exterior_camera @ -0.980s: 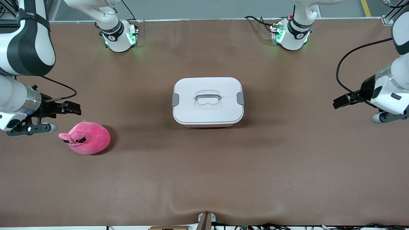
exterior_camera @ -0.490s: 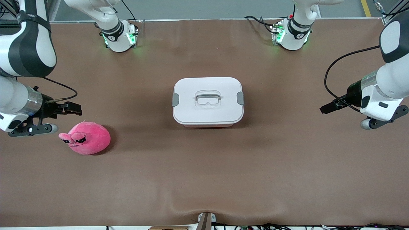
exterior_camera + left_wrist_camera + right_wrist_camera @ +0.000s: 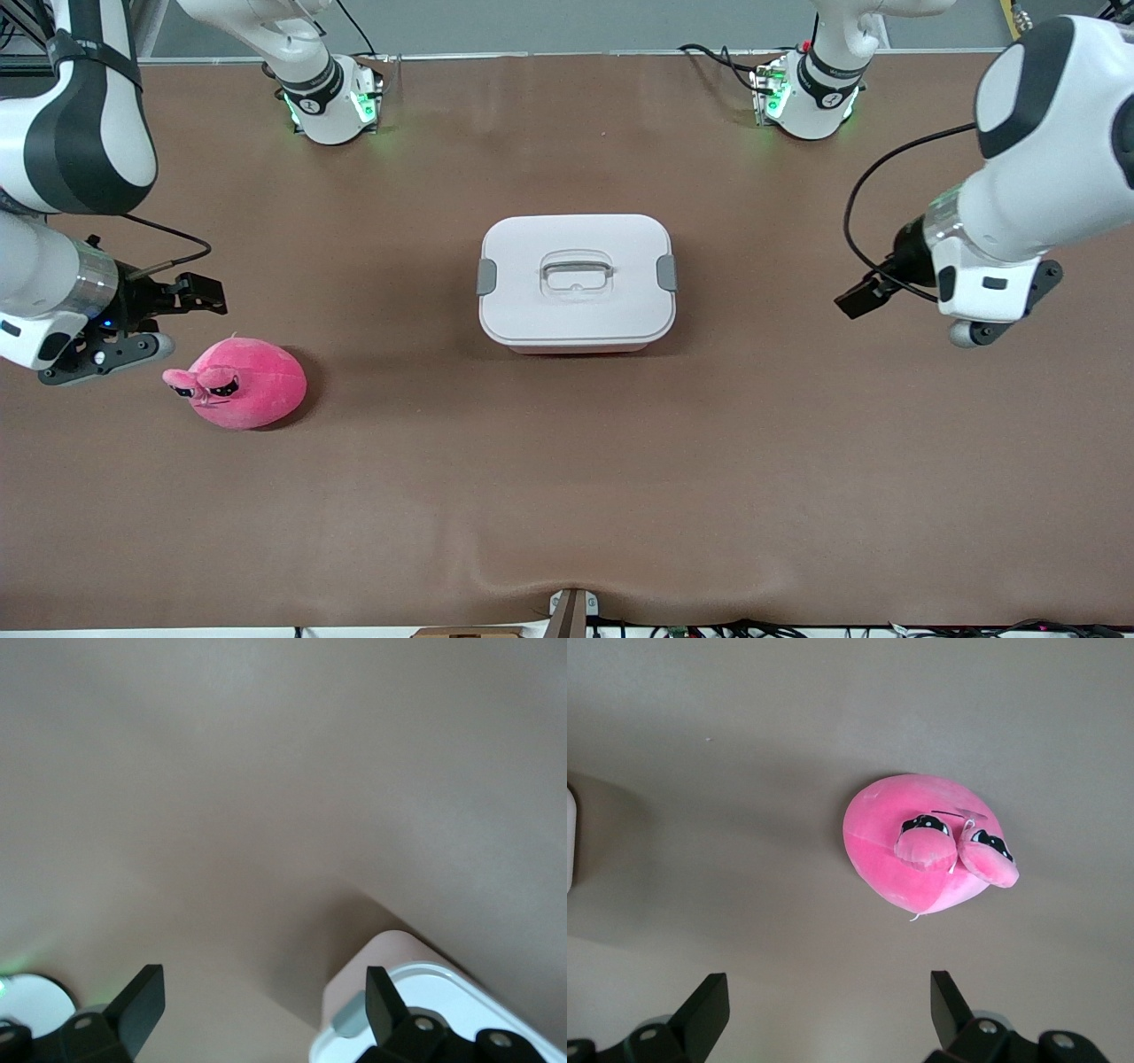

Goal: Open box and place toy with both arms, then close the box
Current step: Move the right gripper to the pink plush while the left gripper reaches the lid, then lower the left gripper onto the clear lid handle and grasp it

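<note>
Brown desk surface, smooth mat with a slight ripple near the front edge. Small bracket and cables along that edge.

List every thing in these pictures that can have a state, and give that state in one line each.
box: shut, lid on, standing at the middle of the table.
lid: seated flat on the box, handle lying in its recess.
side clips: both against the lid's ends.
toy: lying on the table, outside the box, ungripped.
right gripper: open, empty, beside the toy.
left gripper: open, empty, over bare table toward the left arm's end.
</note>
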